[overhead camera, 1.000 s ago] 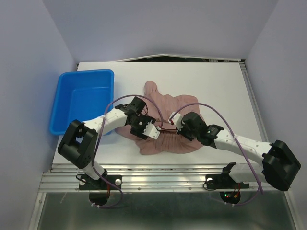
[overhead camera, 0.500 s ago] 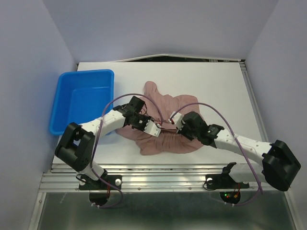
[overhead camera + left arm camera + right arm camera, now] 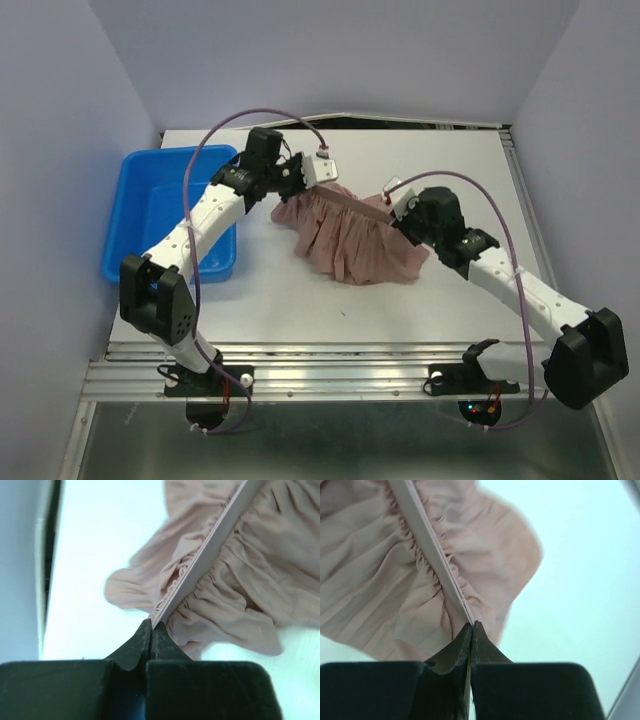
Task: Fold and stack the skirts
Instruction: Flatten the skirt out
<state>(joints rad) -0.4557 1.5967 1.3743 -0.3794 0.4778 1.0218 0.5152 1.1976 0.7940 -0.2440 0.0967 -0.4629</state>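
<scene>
Big change from a second ago: both arms have swung up and away from the near edge, and the near part of where the cloth lay flat is now bare. The skirt (image 3: 350, 240) has gone with them. It no longer spreads wide and low; it hangs bunched from its waistband (image 3: 360, 203), with the ruffled hem trailing on the table on the near side.

The waistband runs taut as a pale strip between the two grippers. The right gripper (image 3: 393, 207), at the nearer end, has its jaws pressed tight together on the band. The right wrist view shows the fingertips (image 3: 471, 626) pinching it, gathered cloth (image 3: 380, 580) fanning out beyond.

The left gripper (image 3: 330, 183), a touch farther back, is likewise clamped on the other end. In the left wrist view its tips (image 3: 150, 626) meet on the band (image 3: 210, 555), and the skirt body (image 3: 240, 580) billows to either side of it.

So the skirt is slung between the two grippers, most of it falling on their near side. The blue bin (image 3: 165, 210) sits off to the left, apart from the cloth.
</scene>
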